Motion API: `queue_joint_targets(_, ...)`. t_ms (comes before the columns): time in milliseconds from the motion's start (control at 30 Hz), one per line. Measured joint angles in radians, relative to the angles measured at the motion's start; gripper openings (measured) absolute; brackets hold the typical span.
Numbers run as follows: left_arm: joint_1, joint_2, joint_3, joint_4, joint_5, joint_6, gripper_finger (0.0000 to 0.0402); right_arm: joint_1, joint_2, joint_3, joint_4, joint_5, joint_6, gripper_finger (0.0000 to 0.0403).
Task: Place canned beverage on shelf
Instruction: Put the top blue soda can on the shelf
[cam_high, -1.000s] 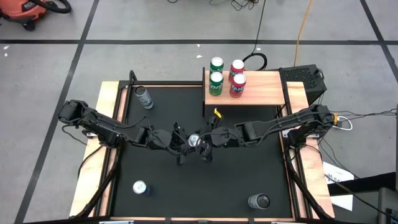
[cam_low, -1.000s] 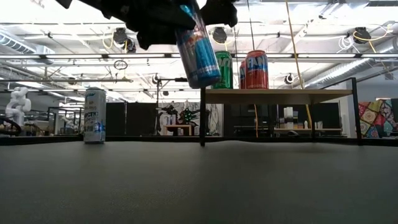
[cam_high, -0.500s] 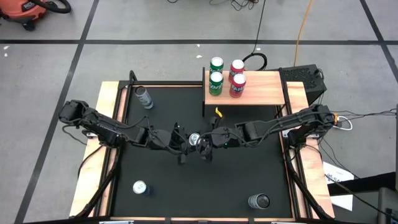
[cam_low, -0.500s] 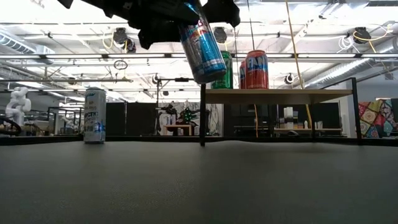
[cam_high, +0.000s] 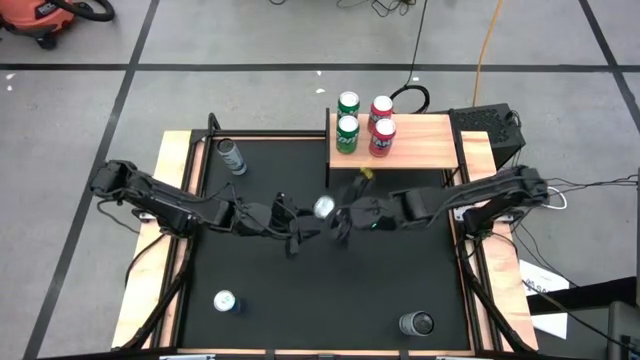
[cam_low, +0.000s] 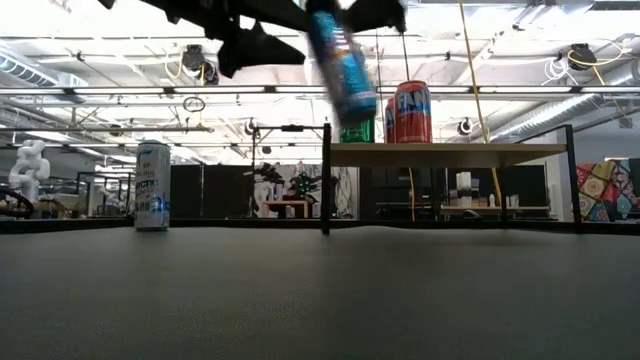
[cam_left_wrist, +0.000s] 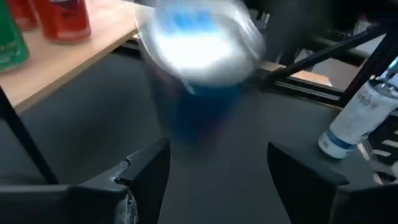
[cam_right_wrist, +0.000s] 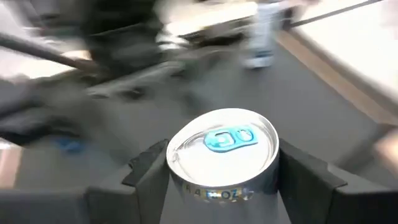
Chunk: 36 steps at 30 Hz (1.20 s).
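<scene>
A blue can (cam_high: 324, 207) hangs in the air over the middle of the black mat, tilted in the low view (cam_low: 343, 65). My right gripper (cam_high: 340, 214) is shut on it. My left gripper (cam_high: 297, 226) is open just to the can's left. In the left wrist view (cam_left_wrist: 217, 168) the blurred can (cam_left_wrist: 199, 43) lies beyond its fingers. The wooden shelf (cam_high: 425, 150) stands at the far right on black posts. It carries two green cans (cam_high: 347, 133) and two red cans (cam_high: 381, 137). My right gripper pinches the blue can between its two fingers, on opposite sides of its wall just below the top rim (cam_right_wrist: 180, 186). The fingers (cam_right_wrist: 146, 174) slant down from the table's right. The can is lifted clear of the mat and tilted, its silver top (cam_right_wrist: 222, 146) up.
A white can (cam_high: 232, 156) stands at the far left of the mat and shows in the low view (cam_low: 152, 186). Another can (cam_high: 224, 301) stands near left and a dark one (cam_high: 416, 323) near right. The shelf's right half (cam_high: 430, 135) is bare.
My right gripper has carried the blue can a little toward the far right, toward the shelf, and somewhat up. The can has come away from my left gripper, which now stands apart from it on its left. The can stays tilted.
</scene>
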Motion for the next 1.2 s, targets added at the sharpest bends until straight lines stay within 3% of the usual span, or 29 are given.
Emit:
queue_joint_targets(167, 0.034, -0.087, -0.001, -0.129, 0.036, -0.040, 0.0293, -0.023, -0.144, 0.003, -0.128, 0.111, -0.003, 0.0231)
queue_joint_targets(567, 0.132, -0.398, 0.000, -0.370, 0.040, -0.038, 0.0299, -0.184, -0.466, 0.002, -0.376, 0.101, 0.012, 0.0231)
queue_joint_targets(767, 0.185, -0.429, -0.001, -0.477, 0.041, 0.021, 0.0299, -0.248, -0.567, 0.003, -0.506, 0.285, 0.047, 0.0238)
queue_joint_targets(867, 0.232, -0.431, -0.001, -0.479, 0.119, 0.036, 0.0299, -0.295, -0.589, -0.020, -0.462, 0.327, 0.010, 0.0238)
queue_joint_targets(1000, 0.306, -0.428, -0.001, -0.477, 0.187, 0.088, 0.0299, -0.407, -0.606, -0.102, -0.380, 0.260, -0.059, 0.0238)
queue_joint_targets(1200, 0.442, -0.425, -0.001, -0.454, 0.255, 0.095, 0.0299, -0.644, -0.634, -0.327, -0.114, 0.032, -0.154, 0.0238)
